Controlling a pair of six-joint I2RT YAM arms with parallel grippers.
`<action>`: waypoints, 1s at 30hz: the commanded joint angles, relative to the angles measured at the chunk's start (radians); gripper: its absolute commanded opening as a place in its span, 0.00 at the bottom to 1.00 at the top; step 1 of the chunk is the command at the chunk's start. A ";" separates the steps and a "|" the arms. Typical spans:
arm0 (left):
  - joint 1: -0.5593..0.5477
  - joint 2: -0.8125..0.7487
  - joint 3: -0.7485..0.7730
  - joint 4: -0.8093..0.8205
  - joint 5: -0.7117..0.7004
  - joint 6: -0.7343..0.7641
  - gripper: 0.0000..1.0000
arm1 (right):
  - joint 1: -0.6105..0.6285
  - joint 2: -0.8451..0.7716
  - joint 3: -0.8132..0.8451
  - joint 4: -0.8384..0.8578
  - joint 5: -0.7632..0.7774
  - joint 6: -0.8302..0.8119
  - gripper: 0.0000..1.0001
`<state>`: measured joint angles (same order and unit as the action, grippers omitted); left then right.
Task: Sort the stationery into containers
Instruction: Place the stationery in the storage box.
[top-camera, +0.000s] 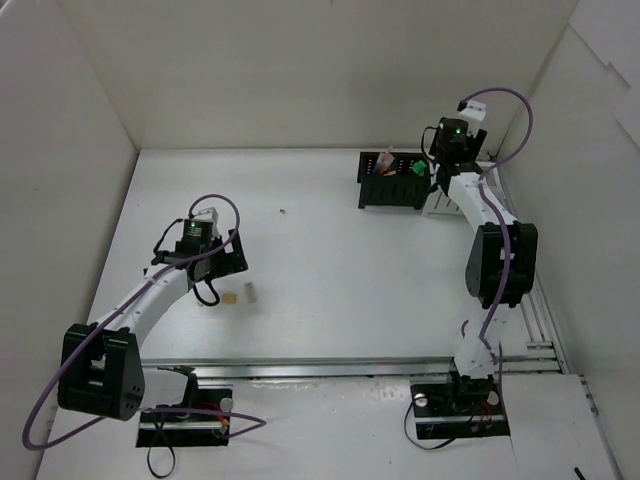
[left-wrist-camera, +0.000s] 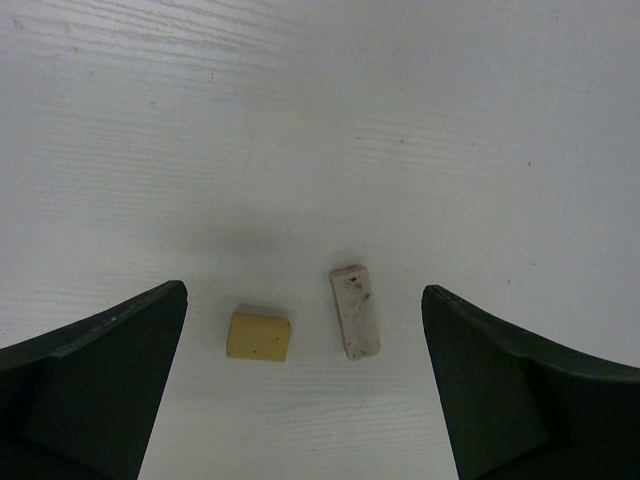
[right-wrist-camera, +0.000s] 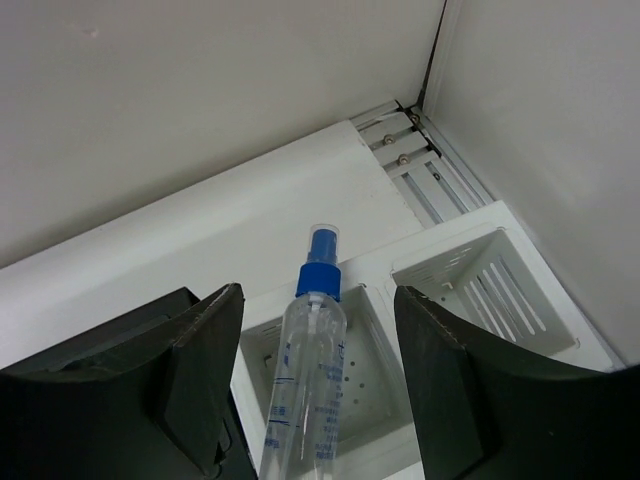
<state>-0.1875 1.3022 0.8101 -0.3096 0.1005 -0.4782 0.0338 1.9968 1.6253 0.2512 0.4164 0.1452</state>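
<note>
Two erasers lie side by side on the table, a tan eraser (left-wrist-camera: 259, 333) (top-camera: 231, 297) and a speckled white eraser (left-wrist-camera: 355, 311) (top-camera: 251, 292). My left gripper (left-wrist-camera: 305, 385) (top-camera: 218, 268) hovers over them, open wide, touching neither. At the far right, my right gripper (right-wrist-camera: 318, 385) (top-camera: 441, 168) is open around a clear blue-capped bottle (right-wrist-camera: 312, 350). The bottle stands tilted over a white perforated bin (right-wrist-camera: 390, 345), with a gap to each finger; its lower end is out of frame. A second white bin (right-wrist-camera: 490, 285) sits to its right. The black organiser (top-camera: 392, 182) holds several pens and highlighters.
White walls close in the table at the back and on both sides. The right arm reaches along the right wall, beside an aluminium rail (right-wrist-camera: 425, 165) in the corner. A small dark speck (top-camera: 283, 211) lies mid-table.
</note>
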 joint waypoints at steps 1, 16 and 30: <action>0.006 -0.061 0.001 0.040 0.013 -0.008 0.99 | 0.006 -0.040 0.050 0.007 0.015 0.007 0.59; 0.006 -0.110 -0.011 0.017 -0.013 0.007 0.99 | -0.066 0.069 0.110 -0.176 -0.141 0.252 0.47; 0.006 -0.123 -0.015 0.046 -0.001 0.010 0.97 | -0.071 -0.099 -0.068 0.150 -0.191 0.222 0.06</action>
<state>-0.1875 1.2148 0.7868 -0.3096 0.1001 -0.4767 -0.0380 2.0327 1.5822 0.1844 0.2379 0.4000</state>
